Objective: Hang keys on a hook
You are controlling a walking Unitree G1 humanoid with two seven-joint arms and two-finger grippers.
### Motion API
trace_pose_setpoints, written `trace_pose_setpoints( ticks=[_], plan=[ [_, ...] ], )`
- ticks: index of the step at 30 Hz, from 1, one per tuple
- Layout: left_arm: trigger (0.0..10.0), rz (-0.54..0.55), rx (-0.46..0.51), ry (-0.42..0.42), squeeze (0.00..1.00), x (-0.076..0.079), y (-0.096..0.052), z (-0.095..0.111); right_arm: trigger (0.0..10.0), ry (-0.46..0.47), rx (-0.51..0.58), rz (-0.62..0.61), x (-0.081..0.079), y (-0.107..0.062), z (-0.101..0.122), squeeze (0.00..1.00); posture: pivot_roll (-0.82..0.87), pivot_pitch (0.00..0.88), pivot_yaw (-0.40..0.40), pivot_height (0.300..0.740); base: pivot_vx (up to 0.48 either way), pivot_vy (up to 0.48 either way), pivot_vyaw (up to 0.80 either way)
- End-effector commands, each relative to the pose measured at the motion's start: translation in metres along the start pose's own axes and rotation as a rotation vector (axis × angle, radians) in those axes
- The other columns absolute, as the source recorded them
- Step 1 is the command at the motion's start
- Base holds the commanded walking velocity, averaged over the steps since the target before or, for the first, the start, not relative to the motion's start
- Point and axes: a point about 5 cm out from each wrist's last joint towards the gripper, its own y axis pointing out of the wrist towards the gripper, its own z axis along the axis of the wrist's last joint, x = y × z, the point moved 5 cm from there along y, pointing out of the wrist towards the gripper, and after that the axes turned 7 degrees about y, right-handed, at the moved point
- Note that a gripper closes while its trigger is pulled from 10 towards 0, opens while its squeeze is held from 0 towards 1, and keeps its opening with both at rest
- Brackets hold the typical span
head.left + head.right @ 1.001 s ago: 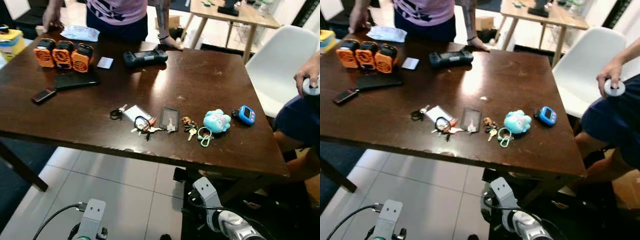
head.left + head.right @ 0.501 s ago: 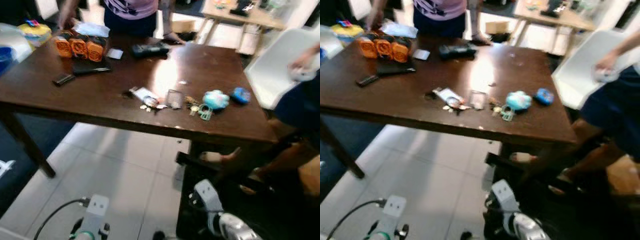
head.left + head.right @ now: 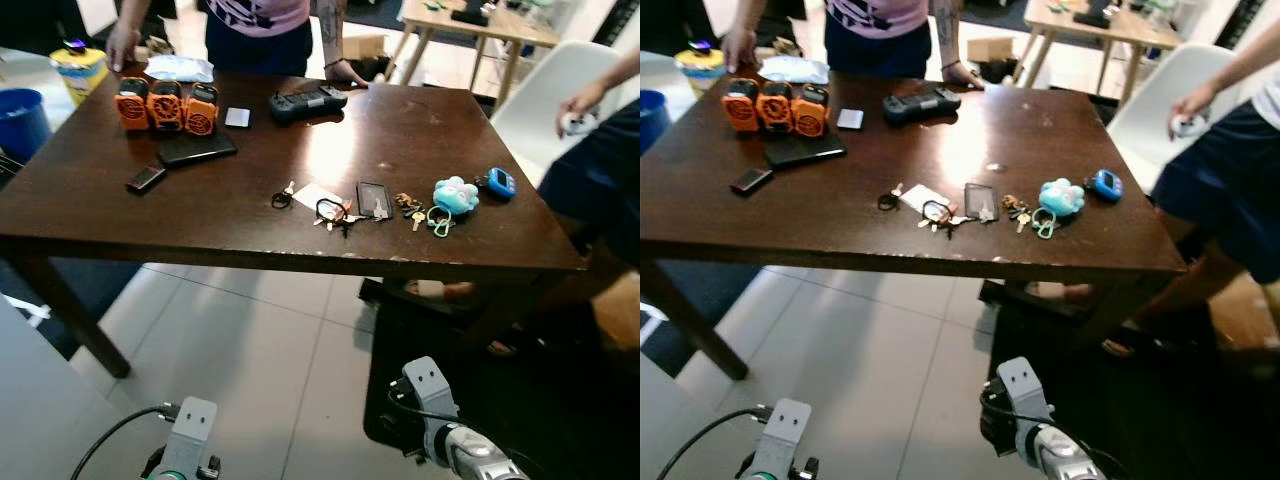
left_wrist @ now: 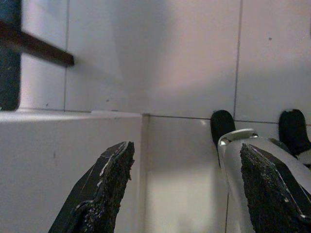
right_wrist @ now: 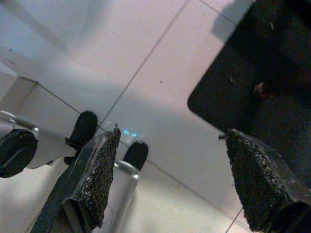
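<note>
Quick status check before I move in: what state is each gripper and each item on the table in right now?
left gripper: open, empty, hanging over the floor tiles
right gripper: open, empty, hanging low
key bunch: lying flat near the table's front edge, untouched
card holder: flat beside the keys
blue plush keychain: resting on the table
blue gadget: resting on the table
orange devices: three in a row, upright
game controller: flat at the far edge

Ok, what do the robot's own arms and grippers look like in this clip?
Silver metal arms: the left arm has a boxy end plate with two screw holes and a black cable, the right arm black wiring at a rounded joint. Left gripper and right gripper each carry two black, rough-textured fingers.
</note>
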Motion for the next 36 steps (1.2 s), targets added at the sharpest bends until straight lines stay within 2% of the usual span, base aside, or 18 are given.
trace_pose_setpoints(
  ticks=[1,10,32,34,36],
  plan=[
    [10.0,-0.016,-0.016,-0.002,0.00,0.004,-0.001,-0.006,10.0,0.036,-0.021,-0.027,0.007,-0.003,-0.008,0.00,-0.01,0.017,-0.005,0.740,0.000,0.000,0.00],
    [10.0,-0.026,-0.014,0.000,0.00,0.004,-0.001,-0.005,10.0,0.105,-0.037,-0.102,0.021,-0.009,-0.020,0.00,0.00,0.006,-0.013,0.740,0.000,0.000,0.00],
    [10.0,-0.026,-0.028,-0.025,0.00,0.008,-0.002,-0.011,10.0,0.107,-0.027,-0.143,0.034,-0.012,-0.016,0.00,0.00,0.013,-0.021,0.740,0.000,0.000,0.00],
    [10.0,-0.026,-0.028,-0.028,0.00,0.008,-0.003,-0.011,10.0,0.121,-0.024,-0.167,0.040,-0.015,-0.017,0.00,0.00,0.015,-0.020,0.740,0.000,0.000,0.00],
    [10.0,-0.025,-0.030,-0.033,0.00,0.008,-0.003,-0.012,10.0,0.159,0.007,-0.233,0.058,-0.021,-0.012,0.00,0.00,0.018,-0.021,0.740,0.000,0.000,0.00]
  ],
)
